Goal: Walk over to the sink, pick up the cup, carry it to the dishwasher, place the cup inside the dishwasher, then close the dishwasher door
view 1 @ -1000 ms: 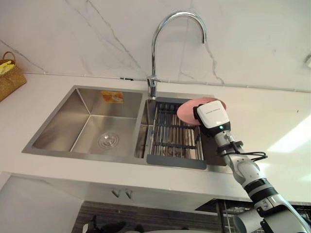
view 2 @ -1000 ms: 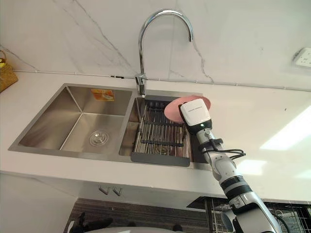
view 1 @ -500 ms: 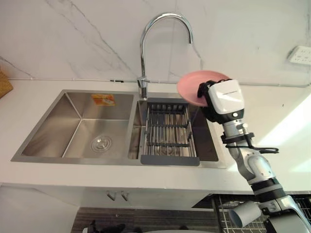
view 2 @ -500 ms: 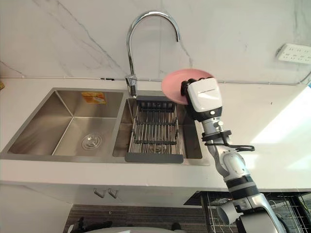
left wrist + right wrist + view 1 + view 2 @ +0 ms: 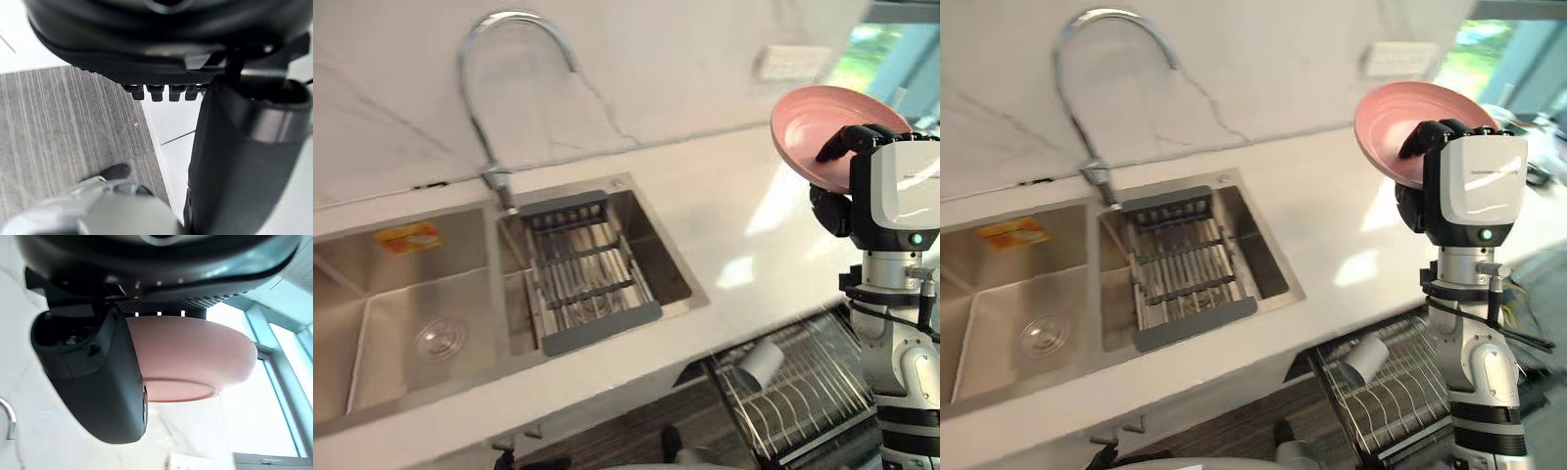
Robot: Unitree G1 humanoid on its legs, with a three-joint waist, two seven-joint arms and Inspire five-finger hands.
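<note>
— Above the right end of the counter, well apart from the sink, your right hand is gripping a pink bowl by its rim. It's looking like a bowl, not a cup.
— What's threatening to go wrong?
— You're holding it high and tilted on a narrow pinch, so I'm judging that a quick swing down is risking a slip. The dishwasher rack is sitting below the counter edge with a pale cup lying in it, so a careless descent is risking a knock against either.
— And the left hand?
— It's hanging over the floor; it's open and empty.
</note>
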